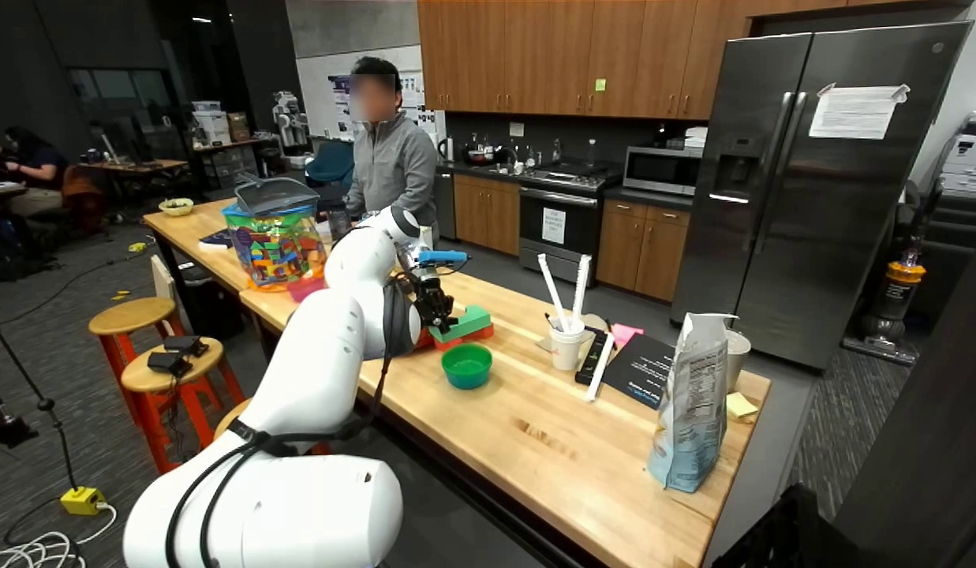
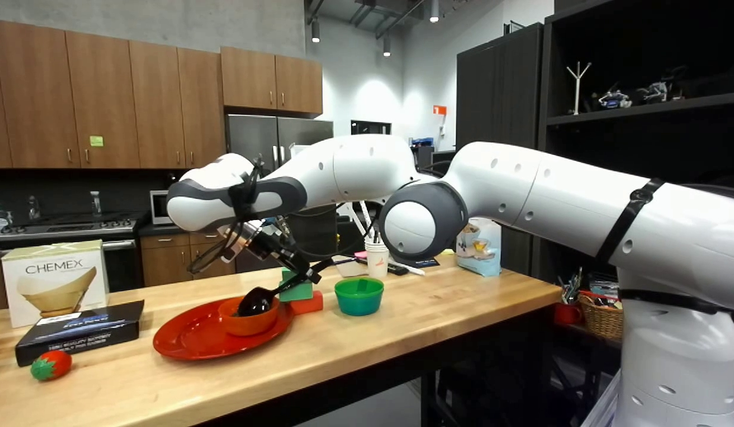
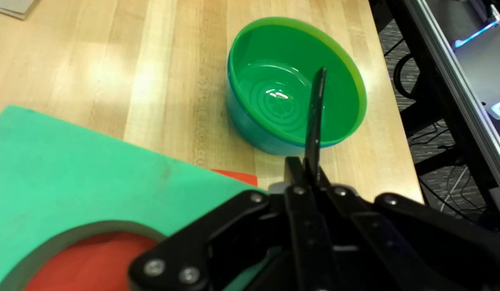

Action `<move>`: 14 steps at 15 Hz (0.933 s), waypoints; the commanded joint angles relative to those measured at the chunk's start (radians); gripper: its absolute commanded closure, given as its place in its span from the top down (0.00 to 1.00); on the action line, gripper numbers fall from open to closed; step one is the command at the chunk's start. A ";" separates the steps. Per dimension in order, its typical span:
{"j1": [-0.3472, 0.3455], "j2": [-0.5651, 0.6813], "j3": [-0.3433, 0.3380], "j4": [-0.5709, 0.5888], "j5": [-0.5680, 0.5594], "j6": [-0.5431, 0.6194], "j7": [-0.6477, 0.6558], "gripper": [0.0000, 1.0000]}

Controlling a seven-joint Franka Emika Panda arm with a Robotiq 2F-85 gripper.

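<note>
I can see the claw [image 2: 313,274] gripping a black spoon [image 2: 257,301] by its handle, the spoon's head sitting inside the orange bowl [image 2: 248,325] on the red plate [image 2: 186,332], upon the worktop [image 2: 426,302]. To work it well, I'd make small, gentle moves, since a hard push on the rim could slide that light-looking bowl. I'd also mind the green block [image 2: 299,292] close by the handle, lifting clear before any sideways swing.
</note>
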 commanded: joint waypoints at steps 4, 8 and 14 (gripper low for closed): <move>0.029 -0.040 -0.018 -0.049 -0.016 0.050 0.009 0.01; 0.063 0.004 -0.058 0.032 -0.058 0.015 -0.018 0.01; 0.099 0.002 -0.128 0.021 -0.152 0.015 -0.041 0.01</move>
